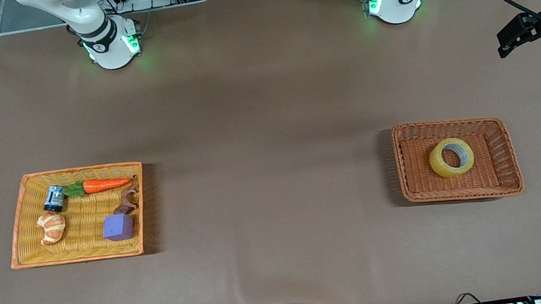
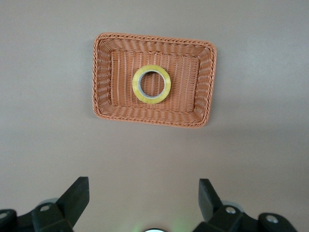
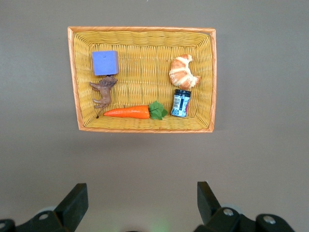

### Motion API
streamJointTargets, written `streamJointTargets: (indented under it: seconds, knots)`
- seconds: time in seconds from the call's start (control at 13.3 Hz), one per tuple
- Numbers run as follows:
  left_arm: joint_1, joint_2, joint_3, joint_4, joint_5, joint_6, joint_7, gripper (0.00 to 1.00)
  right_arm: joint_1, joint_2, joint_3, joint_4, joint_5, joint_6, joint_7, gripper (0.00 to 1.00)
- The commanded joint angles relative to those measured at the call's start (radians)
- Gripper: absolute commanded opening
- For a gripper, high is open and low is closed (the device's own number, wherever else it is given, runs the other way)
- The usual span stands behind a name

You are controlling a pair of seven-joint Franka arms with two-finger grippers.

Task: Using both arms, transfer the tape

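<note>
The tape (image 1: 451,157), a yellowish ring with a grey core, lies flat in a brown wicker basket (image 1: 510,159) toward the left arm's end of the table. In the left wrist view the tape (image 2: 151,84) lies in the basket (image 2: 104,77) far below my left gripper (image 2: 144,193), which is open and empty, high over bare table. My right gripper (image 3: 142,195) is open and empty, high over bare table beside the yellow tray (image 3: 145,36). The arms' bases show in the front view; both hands are cut off at that view's side edges.
A yellow wicker tray (image 1: 25,231) toward the right arm's end holds a carrot (image 1: 105,185), a croissant (image 1: 52,227), a small can (image 1: 54,198), a brown figurine (image 1: 127,200) and a purple cube (image 1: 118,227). My black grippers jut in at both table ends.
</note>
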Motion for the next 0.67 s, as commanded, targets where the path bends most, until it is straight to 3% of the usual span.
streamJointTargets:
  seconds: [0.0, 0.6]
  knots:
    - [0.003, 0.012, 0.002, 0.019, -0.009, -0.006, 0.014, 1.00, -0.021, 0.010, 0.017, 0.024, -0.004, -0.018, -0.004, 1.00]
    - [0.007, 0.008, 0.029, 0.021, -0.010, -0.009, 0.020, 1.00, -0.021, 0.011, 0.019, 0.023, -0.004, -0.015, -0.005, 1.00]
